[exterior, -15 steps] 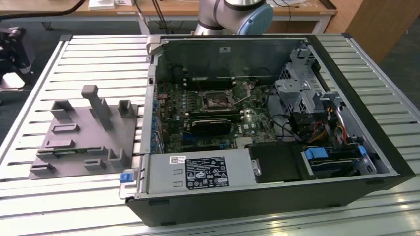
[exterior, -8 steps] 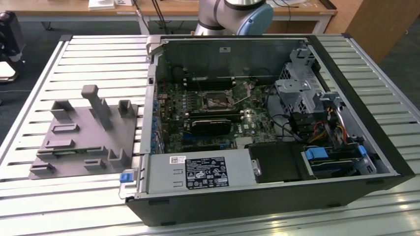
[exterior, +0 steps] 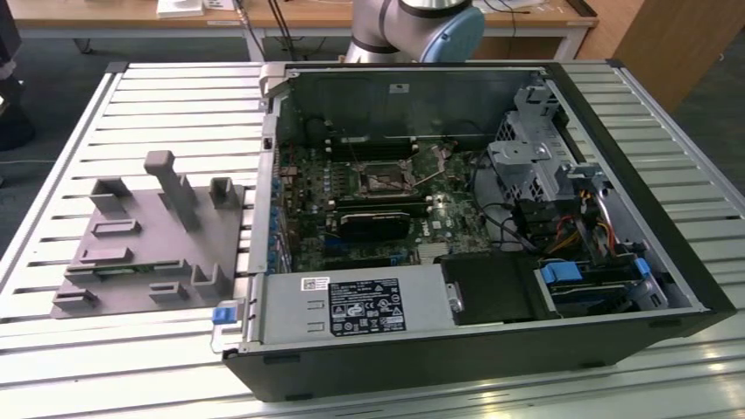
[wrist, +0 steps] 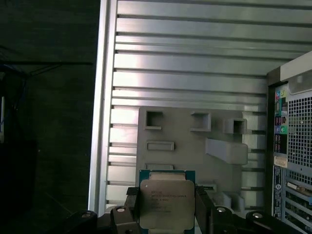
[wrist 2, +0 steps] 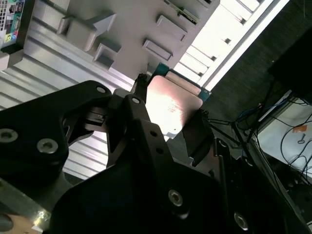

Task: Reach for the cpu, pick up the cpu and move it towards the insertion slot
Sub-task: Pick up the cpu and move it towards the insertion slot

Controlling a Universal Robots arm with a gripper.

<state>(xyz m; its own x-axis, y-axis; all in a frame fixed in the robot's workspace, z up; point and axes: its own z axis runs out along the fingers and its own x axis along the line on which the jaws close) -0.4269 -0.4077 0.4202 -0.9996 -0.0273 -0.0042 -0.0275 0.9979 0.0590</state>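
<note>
While the gripper (wrist: 167,210) is clamping the cpu (wrist: 167,202) by two opposite edges, closed only to the chip's width, the chip is hanging above the grey tray (wrist: 185,139) on the slatted table (wrist: 195,73), with its metal top facing the first wrist camera. In the second wrist view the chip is sitting squarely between the black fingers (wrist 2: 197,136).

The insertion slot (exterior: 382,181) is lying on the board inside the open computer case (exterior: 466,349), well apart from the tray.

In my judgement the carry is calling for a level chip and an unchanged squeeze, since any slip in the jaws is going to cost alignment at the socket. The route is needing height enough to clear the tray's upright pegs (exterior: 174,188) and the case wall (exterior: 265,175) beside the tray. I am not able to tell whether the socket's frame is standing open.
</note>
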